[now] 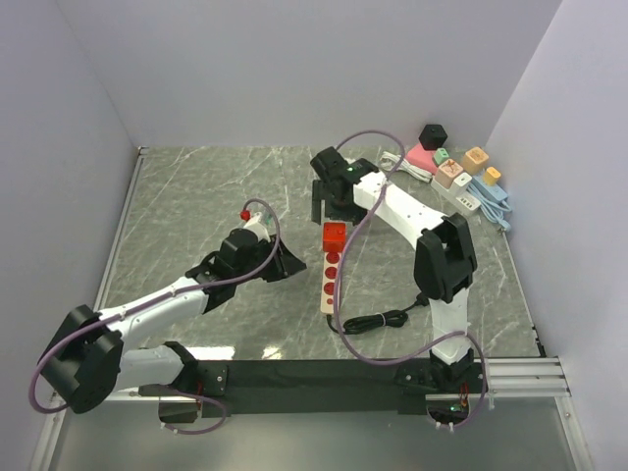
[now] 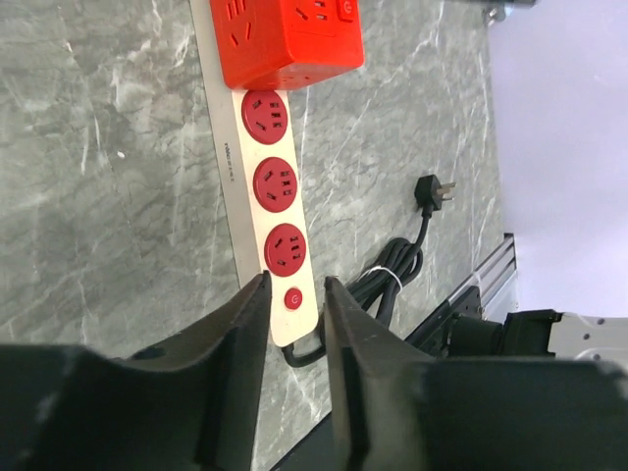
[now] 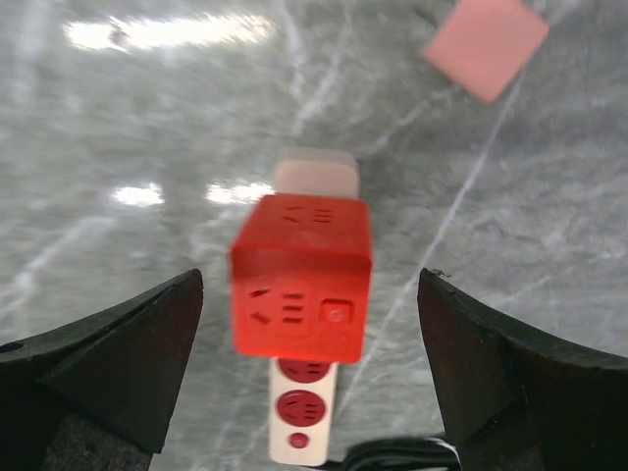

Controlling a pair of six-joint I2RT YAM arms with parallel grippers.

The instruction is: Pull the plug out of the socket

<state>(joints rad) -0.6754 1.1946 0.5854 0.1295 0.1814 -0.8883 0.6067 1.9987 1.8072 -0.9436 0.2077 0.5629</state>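
Right gripper (image 3: 309, 285) hangs wide open just beyond the red cube plug (image 1: 335, 235), which is seated at the far end of the power strip (image 2: 277, 186). I'd centre both fingers on its flanks, clamp firmly, then pull straight up while my left gripper (image 2: 295, 283), narrowly parted, pins the strip right beside the cube.

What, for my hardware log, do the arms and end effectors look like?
The left arm and right arm have white links, black joints and looping lilac cables. The left end effector and right end effector have black wedge-shaped fingers.
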